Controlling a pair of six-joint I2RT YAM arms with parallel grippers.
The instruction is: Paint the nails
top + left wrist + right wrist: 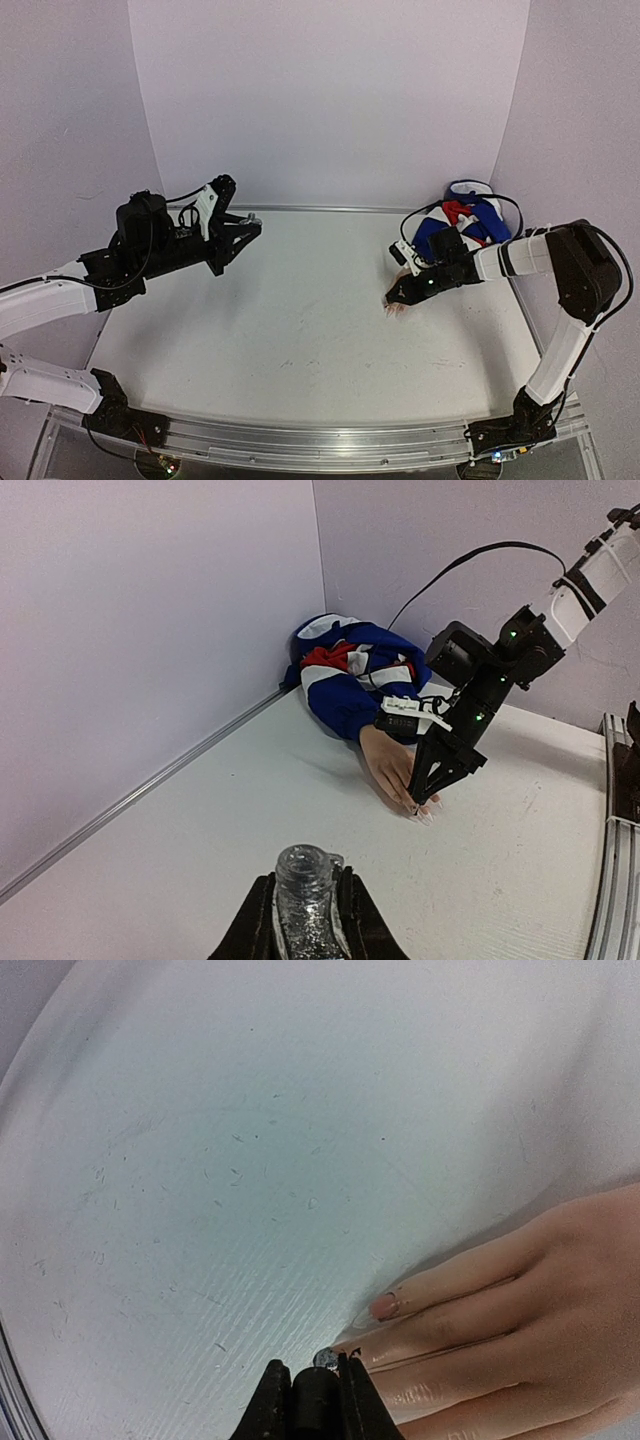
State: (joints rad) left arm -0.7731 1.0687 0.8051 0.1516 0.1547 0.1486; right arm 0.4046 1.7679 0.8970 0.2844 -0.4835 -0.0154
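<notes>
White table (300,340). Blue/white/red sleeve (470,222) bunched at 2 o'clock corner. Mannequin hand (388,765) lay back-up, fingers toward 8 o'clock. L gripper (305,925), at 10 o'clock, pinched an uncapped glittery bottle (303,875); contents unclear. R gripper (312,1372) clamped narrow on dark brush stem (316,1400), tip at a fingertip. Of the nails (385,1307), one showed pink.

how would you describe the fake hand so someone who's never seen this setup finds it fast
Look to the far right corner of the table, where a blue, white and red sleeve is bunched up. The mannequin hand sticks out of it, lying flat with the right gripper over its fingertips, pinching a dark brush cap. It is the only skin-coloured thing there.
</notes>
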